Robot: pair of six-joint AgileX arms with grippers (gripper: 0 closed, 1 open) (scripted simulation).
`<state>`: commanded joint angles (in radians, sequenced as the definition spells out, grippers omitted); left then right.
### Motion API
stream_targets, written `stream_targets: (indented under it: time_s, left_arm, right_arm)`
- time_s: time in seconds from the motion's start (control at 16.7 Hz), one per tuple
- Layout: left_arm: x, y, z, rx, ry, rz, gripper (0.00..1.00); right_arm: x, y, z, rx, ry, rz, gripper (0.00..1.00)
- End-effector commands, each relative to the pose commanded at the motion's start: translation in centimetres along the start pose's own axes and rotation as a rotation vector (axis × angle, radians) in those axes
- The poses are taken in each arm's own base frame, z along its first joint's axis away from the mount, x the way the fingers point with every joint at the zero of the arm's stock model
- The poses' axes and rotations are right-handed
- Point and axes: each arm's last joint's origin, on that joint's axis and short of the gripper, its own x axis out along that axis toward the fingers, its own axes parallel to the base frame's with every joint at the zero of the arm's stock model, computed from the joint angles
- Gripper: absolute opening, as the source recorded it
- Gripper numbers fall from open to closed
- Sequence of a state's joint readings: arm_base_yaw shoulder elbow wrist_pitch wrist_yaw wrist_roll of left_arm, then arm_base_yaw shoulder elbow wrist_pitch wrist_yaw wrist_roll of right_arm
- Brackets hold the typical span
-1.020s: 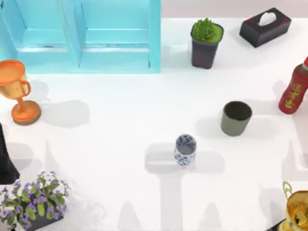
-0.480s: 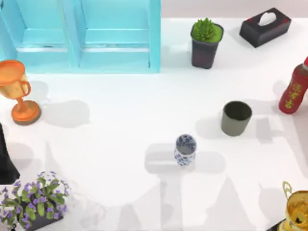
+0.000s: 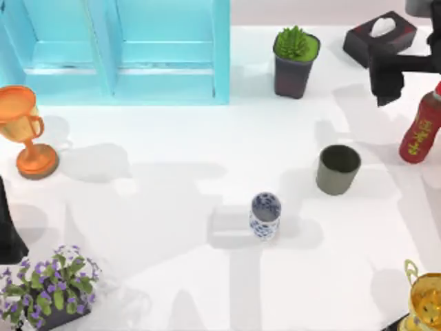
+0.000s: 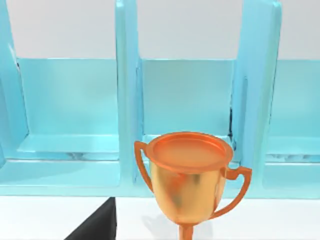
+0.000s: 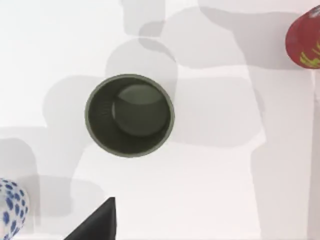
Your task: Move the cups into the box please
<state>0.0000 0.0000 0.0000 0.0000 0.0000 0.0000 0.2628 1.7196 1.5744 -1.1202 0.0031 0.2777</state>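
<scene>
The dark olive-grey cup [image 3: 338, 167] stands upright right of the table's middle, and I see straight down into it in the right wrist view [image 5: 130, 115]. The white cup with blue flowers [image 3: 265, 215] stands nearer the front centre, with its edge in the right wrist view [image 5: 10, 205]. The turquoise box [image 3: 220, 52] with upright dividers sits at the back left, and the left wrist view faces its dividers [image 4: 127, 100]. My right gripper [image 3: 386, 83] hangs high at the back right, beyond the olive cup. My left arm [image 3: 8, 227] is parked at the left edge.
An orange goblet [image 3: 24, 131] stands in front of the box's left end. A potted green plant [image 3: 295, 58] and a tissue box [image 3: 380, 38] sit at the back. A red bottle [image 3: 422, 127], a gold trophy [image 3: 427, 303] and purple flowers [image 3: 48, 286] line the edges.
My right arm has come into the top view at the back right, and its shadow has swept across the table. Neither cup has moved, and the left arm is still.
</scene>
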Motion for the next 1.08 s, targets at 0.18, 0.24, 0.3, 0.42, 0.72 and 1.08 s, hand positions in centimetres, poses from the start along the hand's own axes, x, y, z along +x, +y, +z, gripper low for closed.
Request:
stream_targets:
  time_s: [0.18,0.24,0.3,0.42,0.72,1.08]
  left_arm:
    - [0.0,0.0,0.0,0.000,0.000,0.000,1.00]
    - [0.0,0.0,0.0,0.000,0.000,0.000,1.00]
    - [0.0,0.0,0.0,0.000,0.000,0.000,1.00]
    - [0.0,0.0,0.0,0.000,0.000,0.000,1.00]
    - [0.0,0.0,0.0,0.000,0.000,0.000,1.00]
    - [0.0,0.0,0.0,0.000,0.000,0.000,1.00]
  right_arm:
    - [3.5,2.2,2.7,0.002,0.157,-0.039,1.00]
    - [4.5,2.8,3.3,0.002,0.198,-0.051,1.00]
    - [5.4,3.2,3.7,0.002,0.231,-0.061,1.00]
    - [6.6,3.9,4.2,0.002,0.278,-0.076,1.00]
    - [7.0,4.1,4.3,0.002,0.295,-0.082,1.00]
    - [9.6,4.5,3.4,0.001,0.297,-0.081,1.00]
